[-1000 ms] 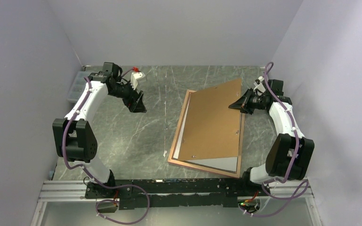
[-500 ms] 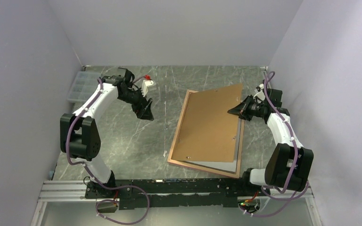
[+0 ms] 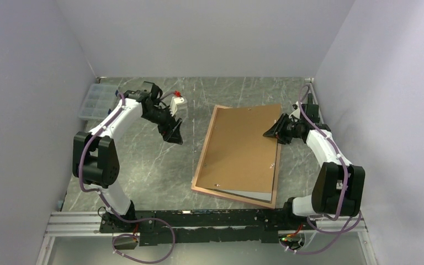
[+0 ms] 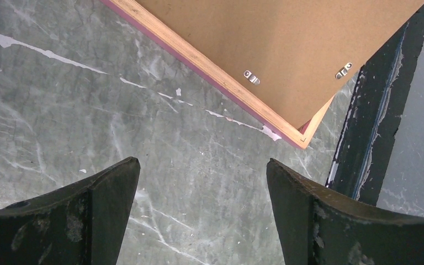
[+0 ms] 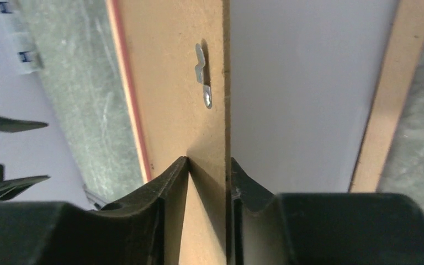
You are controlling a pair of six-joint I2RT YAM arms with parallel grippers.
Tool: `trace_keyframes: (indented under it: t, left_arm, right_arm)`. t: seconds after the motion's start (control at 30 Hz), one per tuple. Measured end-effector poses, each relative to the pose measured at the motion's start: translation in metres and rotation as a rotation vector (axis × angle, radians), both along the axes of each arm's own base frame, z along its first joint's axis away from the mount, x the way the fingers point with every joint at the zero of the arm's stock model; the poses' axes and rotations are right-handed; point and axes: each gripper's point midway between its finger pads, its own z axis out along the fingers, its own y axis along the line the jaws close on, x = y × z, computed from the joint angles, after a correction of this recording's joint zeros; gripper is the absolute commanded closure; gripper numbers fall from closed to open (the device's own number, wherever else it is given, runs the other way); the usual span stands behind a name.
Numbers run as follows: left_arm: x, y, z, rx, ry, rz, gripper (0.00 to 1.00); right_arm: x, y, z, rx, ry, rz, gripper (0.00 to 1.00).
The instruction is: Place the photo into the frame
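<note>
Photo, judged to be the pale, thin rectangular sheet (image 5: 309, 99) showing its blank side, is lying inside the frame, just beside and below the right end effector (image 5: 210, 163). That end effector is straddling the right edge of the plain brown backing board (image 3: 243, 146). Its black fingers are standing slightly apart, with a sliver of gap showing against one face of the board.

A second ago the fingers were pinching tight and the board was tilting up, skewed. They are now slackening, and the board is lying nearly flat but still slightly skewed over the sheet. In my judgement the photo is already sitting in place and the board is being let go on top of it.

Moving outward, the large thin-railed rectangular frame (image 5: 389, 110), tan wood-coloured back upward with a pink edge, is resting on the grey-green marbled counter (image 3: 160, 165). Pale strips are showing along its near and right sides, so the board is probably not fully seated.

Further left, the left end effector (image 3: 175, 135) is hovering over bare counter, fingers spread wide and holding nothing. It has been edging closer to the frame.
</note>
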Motion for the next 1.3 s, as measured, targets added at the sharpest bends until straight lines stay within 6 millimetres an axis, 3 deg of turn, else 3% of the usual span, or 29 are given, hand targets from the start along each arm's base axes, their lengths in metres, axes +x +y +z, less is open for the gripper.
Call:
trace_keyframes:
  t: [0.17,0.33,0.77,0.93,1.0,1.07,1.23,1.3]
  left_arm:
    - [0.0,-0.001,0.0,0.0,0.0,-0.002,0.1]
    - [-0.001,0.0,0.0,0.001,0.001,-0.002,0.1]
    - [-0.007,0.004,-0.006,0.025,0.028,0.0,0.11]
    - [-0.008,0.005,-0.007,0.035,0.033,0.003,0.11]
    - [-0.008,0.005,-0.007,0.035,0.035,0.005,0.11]
    - [-0.008,0.005,-0.007,0.035,0.038,0.009,0.11]
    - [-0.003,0.003,-0.003,0.031,0.038,0.021,0.11]
    - [0.0,0.003,-0.003,0.03,0.035,0.024,0.12]
  right_arm:
    - [0.001,-0.007,-0.016,-0.098,0.063,-0.012,0.45]
    - [0.004,-0.012,-0.025,-0.209,0.116,-0.007,0.03]
    - [0.009,-0.041,-0.031,-0.439,0.174,-0.071,0.01]
    - [0.011,-0.039,-0.035,-0.448,0.183,-0.067,0.15]
    - [0.016,-0.032,-0.039,-0.44,0.177,-0.053,0.25]
    - [0.025,-0.018,-0.043,-0.438,0.174,-0.023,0.41]
    - [0.075,0.019,-0.04,-0.42,0.094,0.021,0.89]
    - [0.1,0.025,-0.035,-0.41,0.055,0.007,0.93]
